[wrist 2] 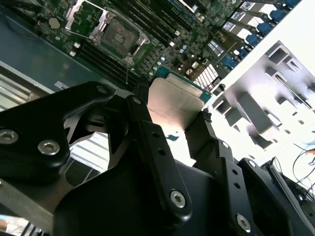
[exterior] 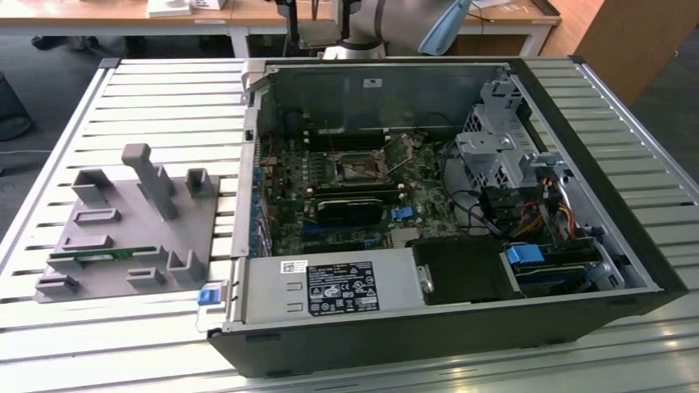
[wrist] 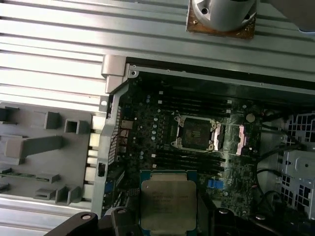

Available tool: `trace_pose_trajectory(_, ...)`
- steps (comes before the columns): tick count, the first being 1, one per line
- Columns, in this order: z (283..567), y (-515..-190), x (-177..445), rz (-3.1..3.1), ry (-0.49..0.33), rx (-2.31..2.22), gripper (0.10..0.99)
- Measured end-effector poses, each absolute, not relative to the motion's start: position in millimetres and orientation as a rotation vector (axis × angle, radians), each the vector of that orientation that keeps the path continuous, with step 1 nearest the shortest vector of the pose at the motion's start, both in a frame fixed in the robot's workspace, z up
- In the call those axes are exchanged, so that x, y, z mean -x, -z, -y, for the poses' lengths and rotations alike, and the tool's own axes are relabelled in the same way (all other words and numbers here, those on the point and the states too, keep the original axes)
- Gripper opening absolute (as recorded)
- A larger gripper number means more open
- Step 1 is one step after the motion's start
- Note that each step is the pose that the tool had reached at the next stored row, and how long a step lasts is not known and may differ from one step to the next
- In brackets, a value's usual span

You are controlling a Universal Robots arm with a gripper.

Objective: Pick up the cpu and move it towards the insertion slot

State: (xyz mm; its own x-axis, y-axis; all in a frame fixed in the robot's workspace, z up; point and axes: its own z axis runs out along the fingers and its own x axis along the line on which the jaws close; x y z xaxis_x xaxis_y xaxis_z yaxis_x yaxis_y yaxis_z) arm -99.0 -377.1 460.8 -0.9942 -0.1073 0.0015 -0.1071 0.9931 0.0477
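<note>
In both wrist views my gripper (wrist: 169, 219) (wrist 2: 172, 120) is shut on the cpu (wrist: 169, 201) (wrist 2: 172, 103), a flat square chip with a shiny silver top and a thin green rim, pinched by its two opposite edges. The chip hangs high above the open computer case. The insertion slot (wrist: 195, 135) (wrist 2: 118, 34) (exterior: 358, 169) is a dark square socket with a silver frame, near the middle of the board. The held chip is a short way off from it.
The open computer case (exterior: 611, 246) lies on a slatted metal table (exterior: 164, 90). A grey plastic tray (exterior: 120, 221) (wrist: 44, 162) with upright posts and a green memory stick (exterior: 110, 256) sits at the exterior view's left. The arm's base (wrist: 221, 12) stands behind the case. Cables and a drive cage (exterior: 492, 155) fill the case's right side.
</note>
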Motion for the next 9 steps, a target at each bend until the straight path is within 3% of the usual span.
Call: trace_pose_trajectory(9,352,-459,82,3.132,0.074,-0.169,0.541)
